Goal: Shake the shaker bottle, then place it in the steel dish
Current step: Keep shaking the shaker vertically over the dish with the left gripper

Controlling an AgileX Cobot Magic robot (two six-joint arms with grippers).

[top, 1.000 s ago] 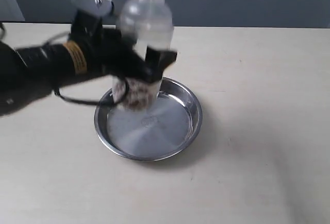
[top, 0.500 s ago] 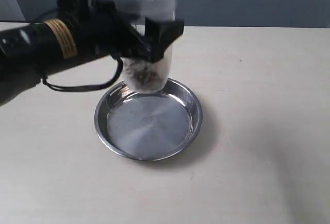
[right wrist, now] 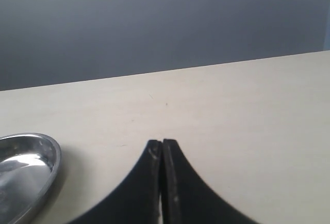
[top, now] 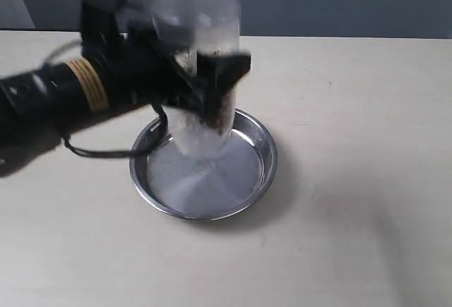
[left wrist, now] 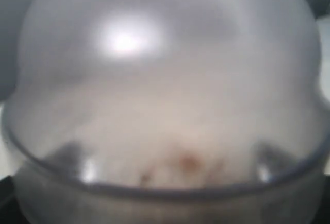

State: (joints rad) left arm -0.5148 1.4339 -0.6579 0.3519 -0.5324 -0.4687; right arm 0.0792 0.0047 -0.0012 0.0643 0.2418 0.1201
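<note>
Over steel dish | left end effector clamps blurred bottle | right end effector together

Left arm — black, with a yellow band near the wrist — reaches in from the left side of the exterior view, roughly level and motion-blurred. The left gripper is clamped across the shaker bottle, with one dark finger on the near side. Right gripper — jaws pressed together, tips touching along their length.
</note>
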